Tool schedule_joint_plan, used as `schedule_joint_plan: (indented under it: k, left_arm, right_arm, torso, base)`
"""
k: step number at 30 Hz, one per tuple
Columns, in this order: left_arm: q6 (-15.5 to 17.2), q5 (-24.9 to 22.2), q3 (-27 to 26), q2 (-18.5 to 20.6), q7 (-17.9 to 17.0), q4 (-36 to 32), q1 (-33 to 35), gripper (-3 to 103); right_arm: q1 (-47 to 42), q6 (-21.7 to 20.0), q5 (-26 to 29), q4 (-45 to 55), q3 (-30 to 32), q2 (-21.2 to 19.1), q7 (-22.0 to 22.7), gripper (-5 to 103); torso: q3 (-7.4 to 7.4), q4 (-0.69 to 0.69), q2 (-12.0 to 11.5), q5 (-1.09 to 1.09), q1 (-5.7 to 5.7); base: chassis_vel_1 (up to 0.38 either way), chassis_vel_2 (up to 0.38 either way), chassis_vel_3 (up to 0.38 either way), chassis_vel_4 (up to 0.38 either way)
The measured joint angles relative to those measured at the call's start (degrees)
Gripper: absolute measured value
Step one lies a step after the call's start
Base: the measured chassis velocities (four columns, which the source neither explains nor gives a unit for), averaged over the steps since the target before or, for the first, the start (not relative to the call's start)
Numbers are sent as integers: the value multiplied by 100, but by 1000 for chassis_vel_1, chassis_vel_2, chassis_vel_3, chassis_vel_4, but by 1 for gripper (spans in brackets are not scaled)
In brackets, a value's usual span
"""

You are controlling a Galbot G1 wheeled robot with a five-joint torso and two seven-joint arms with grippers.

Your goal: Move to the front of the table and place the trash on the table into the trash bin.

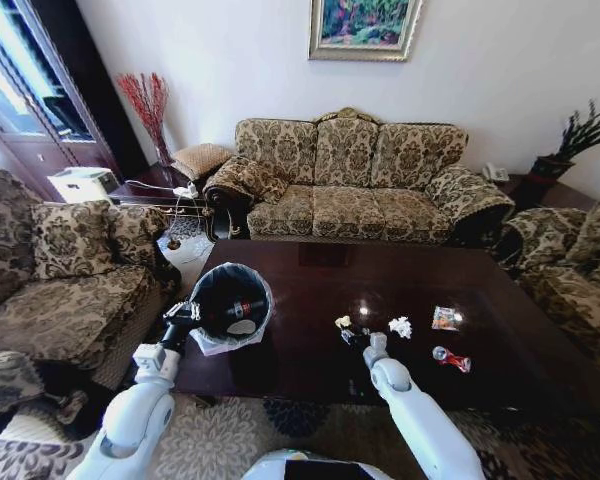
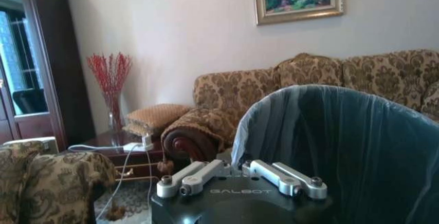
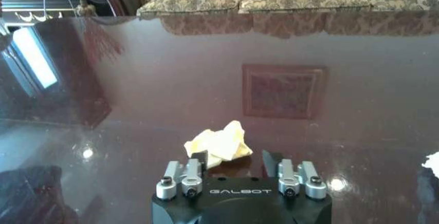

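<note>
My right gripper, jaws spread, sits low on the glossy dark brown table, just short of a crumpled yellowish paper scrap at lower centre. My left gripper pinches the rim of the black round bag-lined trash bin. From the head camera I see more: white paper, a wrapper and a crushed red can, lower right.

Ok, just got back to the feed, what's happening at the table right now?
The robot is at the front of the table. Its left gripper holds the trash bin by the rim at the table's left edge. The right gripper is open and low over the tabletop, its fingers just short of a yellowish crumpled scrap, not yet closed on it. A white paper wad, a snack wrapper and a crushed red can lie farther right.
</note>
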Motion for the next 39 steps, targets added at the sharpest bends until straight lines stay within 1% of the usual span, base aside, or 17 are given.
schedule_joint_plan:
  k: [1, 2, 3, 5, 8, 9, 12, 14, 23, 26, 27, 29, 32, 34, 36, 38, 39]
  left_arm:
    - [0, -4, 0, -2, 1, 7, -2, 3]
    - [0, -8, 0, -4, 5, 14, -2, 3]
    - [0, -9, 0, -5, 11, 19, -2, 3]
    - [0, -9, 0, -7, 13, 30, -3, 3]
    - [0, -9, 0, -8, 14, 50, -15, 3]
    - [0, -9, 0, -8, 14, 50, -15, 3]
    - [0, -10, 7, -6, 17, 51, -22, 3]
    - [0, -9, 7, -5, 17, 51, -22, 3]
    - [-1, -9, -8, 6, 17, 31, -9, 3]
    - [-1, -4, 0, 5, 17, 31, -7, 3]
    - [-1, 2, 17, -2, 17, 25, -8, 3]
    - [-1, 12, 39, -10, 17, 11, -8, 3]
    - [0, 22, 45, -17, 17, 1, -2, 3]
    - [2, 32, 44, -17, 17, -2, 5, 3]
    - [4, 34, 38, -16, 17, -6, 12, 3]
    - [5, 34, 34, -13, 17, -7, 13, 3]
    - [7, 34, 32, -9, 17, -7, 14, 3]
  right_arm:
    - [7, 5, -12, -13, -2, 0, 0, 49]
    - [19, 16, -28, -36, -8, -2, 0, 38]
    - [26, 26, -37, -54, -9, -5, 0, 32]
    - [34, 42, -43, -73, -10, -6, 0, 32]
    - [58, 69, -47, -127, -10, 6, 0, 16]
    - [58, 69, -47, -127, -10, 6, 0, 16]
    - [86, 101, -65, -193, -12, 40, 4, 1]
    - [96, 121, -76, -212, -13, 51, 10, -2]
    - [34, 179, -126, 89, -50, -23, 105, -2]
    - [69, 211, -255, 158, -84, -48, 174, -2]
    - [127, 264, -301, 135, -119, -46, 222, -5]
    - [235, 345, -348, 60, -197, -29, 329, -4]
    - [299, 294, -354, 47, -247, -16, 410, -2]
    - [314, 192, -366, 77, -257, -19, 393, 3]
    - [323, 184, -388, 90, -280, -20, 385, 11]
    - [324, 195, -396, 90, -285, -18, 387, 11]
    - [324, 200, -402, 90, -290, -17, 391, 21]
  torso:
    - [0, 0, 0, 0, 0]
    - [0, 0, 0, 0, 0]
    - [0, 0, 0, 0, 0]
    - [0, 0, 0, 0, 0]
    - [0, 0, 0, 0, 0]
    - [0, 0, 0, 0, 0]
    - [0, 0, 0, 0, 0]
    - [0, 0, 0, 0, 0]
    - [0, 0, 0, 0, 0]
    - [0, 0, 0, 0, -1]
    - [0, 0, 0, 0, -1]
    - [0, 1, 0, 0, -1]
    - [0, 1, 0, 1, 0]
    - [0, 1, 0, 0, 0]
    - [0, 0, 0, 0, 0]
    - [0, 0, 0, 0, -1]
    - [0, 1, 0, 0, -1]
  base:
    - [0, 0, 0, 0]
    - [0, 0, 0, 0]
    - [0, 0, 0, 0]
    - [0, 0, 0, 0]
    - [0, 0, 0, 0]
    - [0, 0, 0, 0]
    - [0, 0, 0, 0]
    - [0, 0, 0, 0]
    - [0, 0, 0, 0]
    - [0, 0, 0, 0]
    - [0, 0, 0, 0]
    - [0, 0, 0, 0]
    - [0, 0, 0, 0]
    - [0, 0, 0, 0]
    - [0, 0, 0, 0]
    - [0, 0, 0, 0]
    - [0, 0, 0, 0]
